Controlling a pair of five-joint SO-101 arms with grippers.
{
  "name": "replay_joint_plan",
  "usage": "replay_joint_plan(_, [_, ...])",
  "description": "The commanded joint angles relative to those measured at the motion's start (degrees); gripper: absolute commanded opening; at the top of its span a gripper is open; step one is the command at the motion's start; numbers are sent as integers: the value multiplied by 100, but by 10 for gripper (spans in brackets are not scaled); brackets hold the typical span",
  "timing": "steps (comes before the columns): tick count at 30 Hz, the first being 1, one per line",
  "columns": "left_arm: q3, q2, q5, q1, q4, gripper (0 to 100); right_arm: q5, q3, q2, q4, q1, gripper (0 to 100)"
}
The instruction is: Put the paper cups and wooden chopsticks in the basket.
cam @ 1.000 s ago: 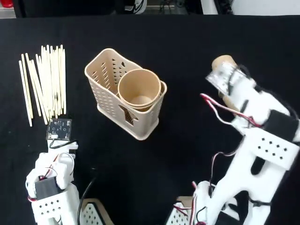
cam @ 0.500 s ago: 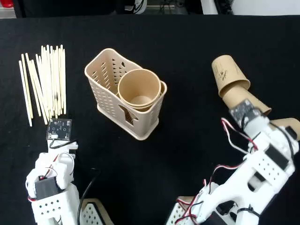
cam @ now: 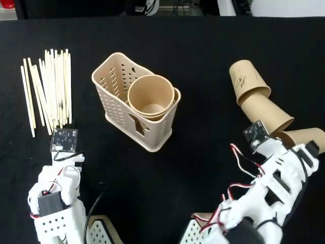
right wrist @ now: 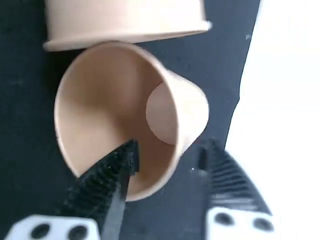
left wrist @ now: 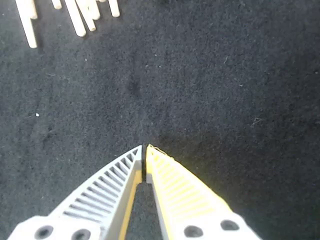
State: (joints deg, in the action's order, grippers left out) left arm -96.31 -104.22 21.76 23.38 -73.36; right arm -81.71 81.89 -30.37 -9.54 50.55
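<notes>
A beige slotted basket (cam: 118, 86) stands mid-table with paper cups (cam: 151, 96) nested in it. Wooden chopsticks (cam: 48, 89) lie in a loose bundle at the far left; their ends (left wrist: 75, 17) show ahead of my left gripper (left wrist: 145, 149), which is shut and empty over bare cloth. Three paper cups lie on their sides at the right: one (cam: 246, 79), a second (cam: 265, 112) and a third (cam: 303, 136). My right gripper (right wrist: 169, 147) is open astride the third cup's (right wrist: 125, 115) rim, one finger inside the mouth, the other outside the wall.
The table is covered in black cloth. Its right edge lies just past the third cup, with a white surface (right wrist: 285, 100) beyond it. The left arm (cam: 56, 198) sits at the front left, the right arm (cam: 277, 183) at the front right.
The right arm has swung from over the far cups back toward the front right and come down at the nearest cup's mouth. The left arm, basket and chopsticks are unmoved.
</notes>
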Motion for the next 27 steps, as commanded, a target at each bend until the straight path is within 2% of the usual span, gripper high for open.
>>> replay_joint_plan(1, [-101, -9, 35, -22, -26, 33, -44, -154, 312, -387, 132, 52])
replay_joint_plan(3, [-101, -9, 35, -22, -26, 33, -26, -233, 347, -378, 132, 9])
replay_joint_plan(10, [-101, -9, 35, -22, -26, 33, -18, -224, -286, -273, 519, 11])
replay_joint_plan(15, [-101, -9, 35, -22, -26, 33, -9, -268, -1587, 1002, 800, 11])
replay_joint_plan(18, [-101, -9, 35, -22, -26, 33, 404, -497, -2818, 2444, 818, 11])
replay_joint_plan(22, [-101, -9, 35, -22, -26, 33, 1187, -1763, -4716, 5538, 703, 11])
replay_joint_plan(25, [-101, -9, 35, -22, -26, 33, 1512, -3064, -5851, 7648, 246, 12])
replay_joint_plan(27, [-101, -9, 35, -22, -26, 33, 1820, -3969, -6299, 8668, -141, 12])
